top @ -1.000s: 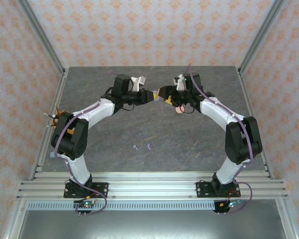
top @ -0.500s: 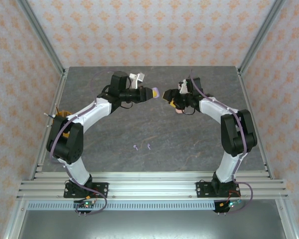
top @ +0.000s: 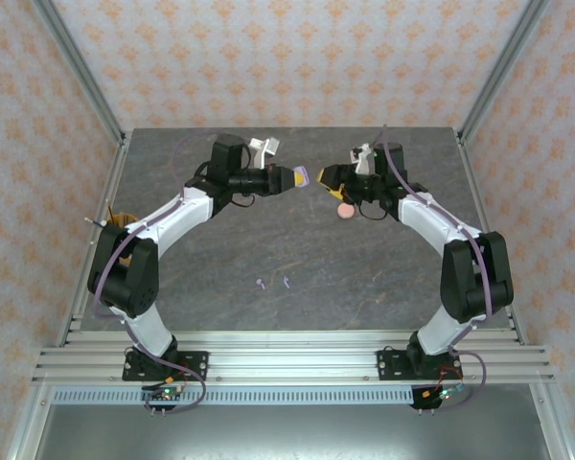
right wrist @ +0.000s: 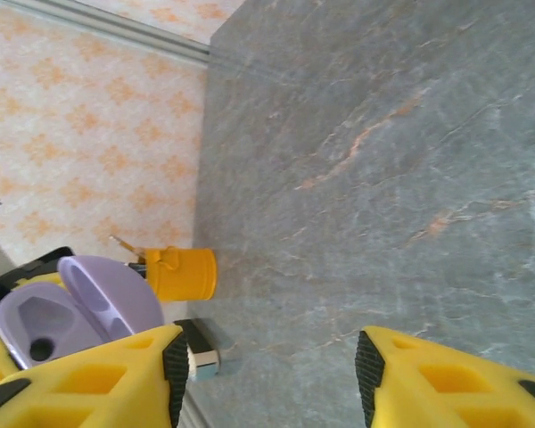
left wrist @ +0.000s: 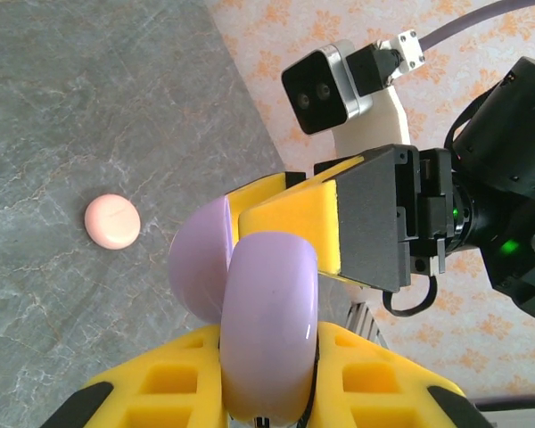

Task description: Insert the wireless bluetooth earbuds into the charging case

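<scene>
My left gripper (top: 289,177) is shut on a pale purple round charging case (top: 302,176), held up off the table at the back middle. In the left wrist view the case (left wrist: 267,330) stands on edge between the yellow fingers (left wrist: 152,388), its lid (left wrist: 194,267) swung open. My right gripper (top: 324,178) faces it, a small gap away, open and holding nothing; its wrist view shows the open case (right wrist: 45,321) at the left. Two tiny purple earbuds (top: 260,284) (top: 286,282) lie on the table near the front middle. The pink earbuds are out of view.
A closed pink round case (top: 346,210) (left wrist: 112,221) lies on the grey table (top: 297,249) under the right wrist. A small yellow cylinder (top: 116,221) (right wrist: 180,273) sits at the table's left edge. Patterned walls and metal frame rails surround the table.
The two grippers were together at the purple case one second ago. The right gripper has since drawn back to the right, while the left keeps hold of the case.
</scene>
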